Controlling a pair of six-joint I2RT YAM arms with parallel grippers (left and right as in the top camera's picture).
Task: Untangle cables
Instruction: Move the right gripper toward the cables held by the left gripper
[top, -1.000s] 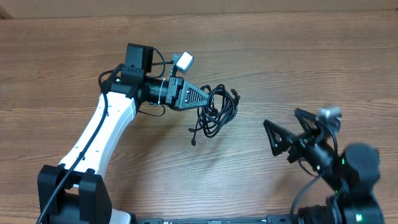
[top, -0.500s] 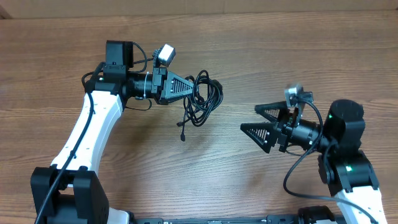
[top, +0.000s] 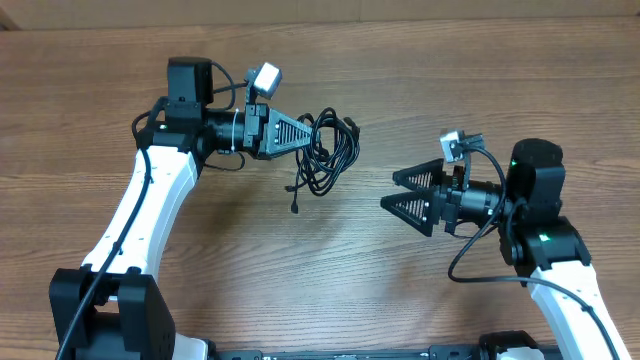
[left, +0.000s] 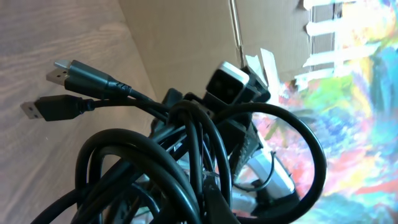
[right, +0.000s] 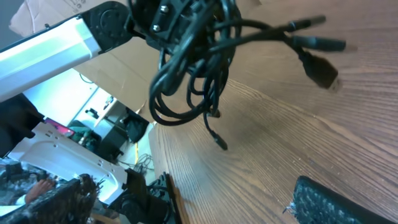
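The cables (top: 330, 155) form one tangled black bundle lifted off the wooden table (top: 250, 260). My left gripper (top: 310, 135) is shut on the bundle's left side. One loose end (top: 296, 205) dangles toward the table. In the left wrist view the cables (left: 180, 155) fill the frame and hide the fingers; two flat plugs (left: 62, 68) stick out to the left. My right gripper (top: 390, 190) is open, pointing left at the bundle from a short gap away, with nothing between its fingers. The right wrist view shows the cables (right: 186, 68) hanging ahead, plugs (right: 320, 68) to the right, and two finger pads (right: 342, 202).
Bare wood table lies under and around both arms. The left arm's white link (top: 150, 210) runs from the near left edge. A cardboard wall (left: 186, 37) stands beyond the table's far edge.
The left gripper carried the bundle a little left and up. The right arm swung round to point left at the bundle and moved closer, its jaws still wide.
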